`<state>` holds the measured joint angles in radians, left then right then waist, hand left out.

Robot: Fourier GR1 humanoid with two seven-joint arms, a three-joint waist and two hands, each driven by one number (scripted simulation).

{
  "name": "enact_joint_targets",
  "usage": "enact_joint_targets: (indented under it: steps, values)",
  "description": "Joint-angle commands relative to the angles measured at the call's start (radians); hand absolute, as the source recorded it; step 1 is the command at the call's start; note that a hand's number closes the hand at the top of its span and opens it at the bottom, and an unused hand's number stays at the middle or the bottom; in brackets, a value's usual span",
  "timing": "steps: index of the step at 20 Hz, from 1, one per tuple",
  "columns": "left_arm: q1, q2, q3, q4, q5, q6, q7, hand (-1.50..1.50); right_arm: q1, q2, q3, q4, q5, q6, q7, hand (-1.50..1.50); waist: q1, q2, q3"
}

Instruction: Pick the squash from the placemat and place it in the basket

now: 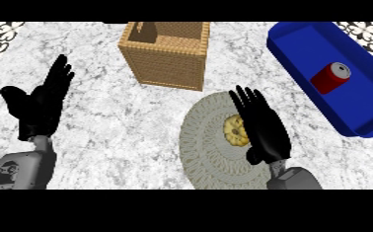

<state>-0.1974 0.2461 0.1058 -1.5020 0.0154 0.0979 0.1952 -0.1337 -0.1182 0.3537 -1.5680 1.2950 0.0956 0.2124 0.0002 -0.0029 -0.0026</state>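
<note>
While both robot hands show straight, spread fingers, the scene reads so:
Table (109, 127): marbled grey, beneath both hands.
Blue bin (306, 43): well right of the right robot hand, holding a red can (331, 77).
Placemat (211, 152): round, woven, under the right robot hand.
Basket (171, 60): wicker, ahead of and between the hands.
Left robot hand (40, 102): open, resting at the left edge.
Right robot hand (264, 127): open above the squash.
Squash (235, 130): yellow, on the placemat, just left of the right palm, partly hidden.

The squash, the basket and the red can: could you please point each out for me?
squash (235, 130), head view, its visible yellow left part.
basket (169, 63), head view, its front woven wall.
red can (329, 78), head view, its red side.
</note>
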Motion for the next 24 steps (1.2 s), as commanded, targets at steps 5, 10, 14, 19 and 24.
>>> enact_joint_targets:
  steps: [5,10,14,19,24]
  values:
    - [0.024,-0.031,0.001,-0.003,-0.024,-0.008,-0.027,0.0,-0.031,0.0,-0.062,0.15,0.007,-0.06,-0.076,-1.5,0.002,0.003,0.003]
    - [0.007,-0.043,-0.019,-0.005,-0.041,0.004,-0.013,0.0,-0.082,-0.004,-0.008,0.247,0.04,0.037,-0.091,1.5,0.008,0.005,0.003]
    - [0.032,-0.008,0.02,-0.031,-0.017,-0.023,-0.014,0.0,-0.03,-0.019,-0.027,0.245,0.009,-0.014,-0.152,1.5,0.005,0.004,0.003]
    - [0.033,-0.03,0.027,0.021,-0.018,-0.017,-0.059,0.0,-0.086,-0.009,-0.04,0.2,-0.003,0.083,-0.137,1.5,0.002,0.003,0.002]
    - [-0.003,-0.031,-0.013,-0.006,-0.023,-0.039,-0.027,0.0,0.005,0.114,0.2,0.232,-0.154,0.008,-0.007,1.5,0.061,0.014,0.006]
